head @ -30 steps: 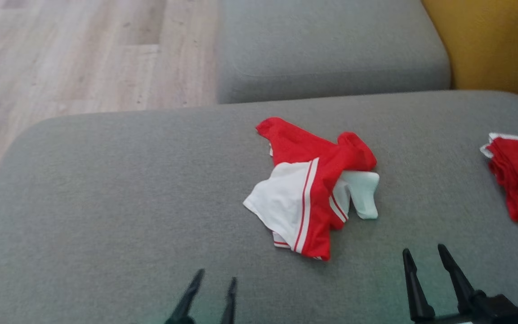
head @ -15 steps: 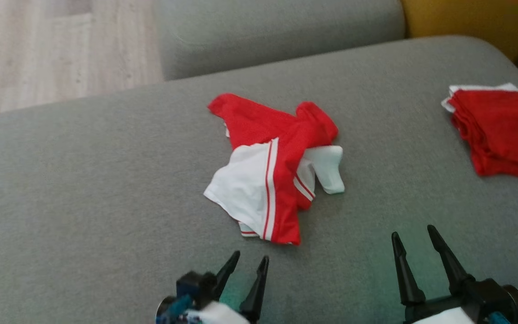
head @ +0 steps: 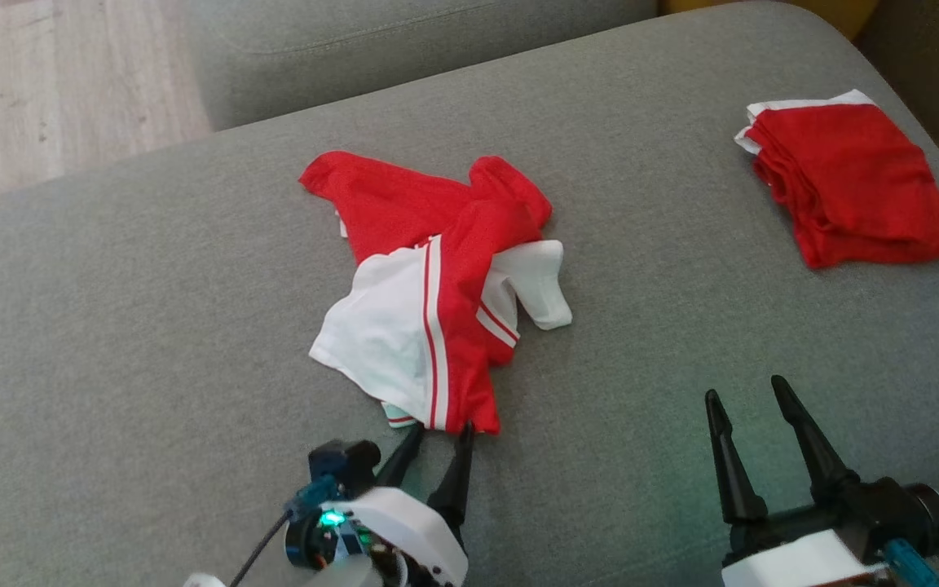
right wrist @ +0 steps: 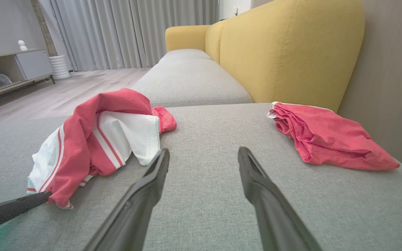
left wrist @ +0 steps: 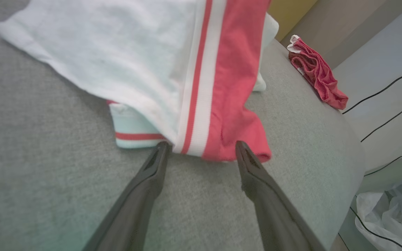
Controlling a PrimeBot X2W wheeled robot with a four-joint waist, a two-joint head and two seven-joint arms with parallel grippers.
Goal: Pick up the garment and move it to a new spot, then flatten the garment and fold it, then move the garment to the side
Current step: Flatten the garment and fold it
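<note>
Grey upholstery of seat cushion [head: 152,342] under everything. Lower centre of head view: left gripper [head: 441,430], jaws spread, tips straddling near hem of garment [head: 429,293], at or just short of contact; likely lined up for pinch on striped edge. Lower right: right gripper [head: 745,390], jaws apart, empty, parked clear of cloth. Centre: garment crumpled, red over white, not yet lifted. Bare cushion at left and lower right for new spot. Upper right: folded red pile [head: 844,183] near cushion edge, best avoided. Upper left: wood floor [head: 46,98] beyond rim.
</note>
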